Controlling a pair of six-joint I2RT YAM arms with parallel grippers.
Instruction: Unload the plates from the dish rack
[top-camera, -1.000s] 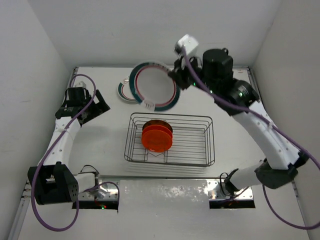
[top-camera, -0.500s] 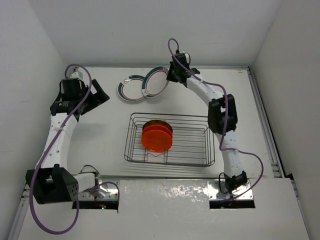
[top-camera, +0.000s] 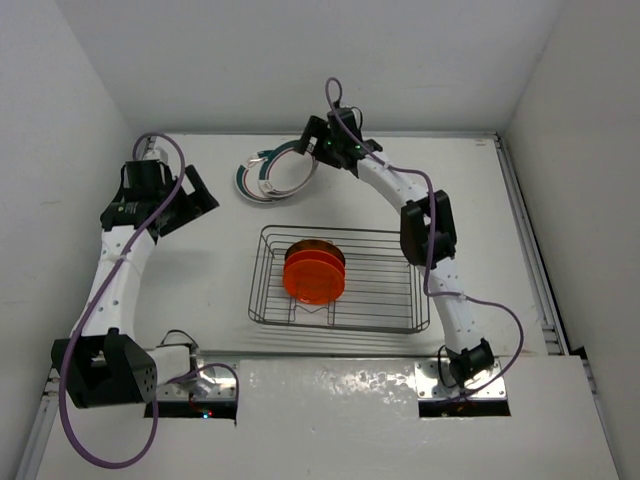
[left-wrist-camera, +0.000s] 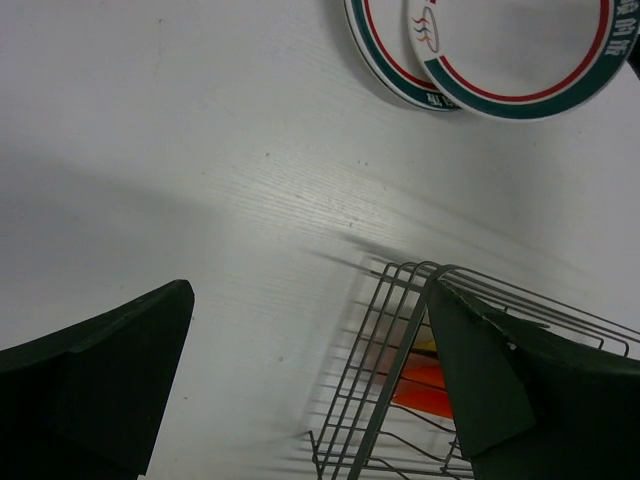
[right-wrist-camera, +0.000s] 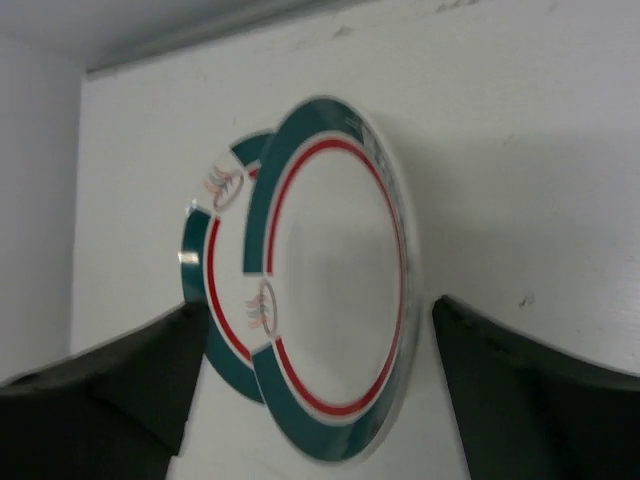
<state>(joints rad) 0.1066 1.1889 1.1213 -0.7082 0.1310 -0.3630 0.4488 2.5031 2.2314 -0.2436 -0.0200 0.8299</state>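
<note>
The dish rack (top-camera: 392, 283) stands mid-table with two orange plates (top-camera: 313, 275) upright in its dividers. At the back left, a white plate with teal and red rings (top-camera: 290, 168) leans tilted on another such plate (top-camera: 250, 182) that lies flat. My right gripper (top-camera: 305, 152) hovers at that tilted plate (right-wrist-camera: 335, 290); its fingers (right-wrist-camera: 110, 375) stand wide on either side of the plate, open and apart from the rim. My left gripper (top-camera: 185, 208) is open and empty left of the rack. In its view I see the rack's corner (left-wrist-camera: 400, 330) and an orange plate (left-wrist-camera: 432, 388).
White walls close the table on the left, back and right. The right arm arches over the rack's right side to the back. The two white plates (left-wrist-camera: 500, 50) lie beyond the left gripper.
My right arm swung the white plate down and left onto the plate lying at the back, then its jaws opened and let it go. The left arm shifted slightly back.
</note>
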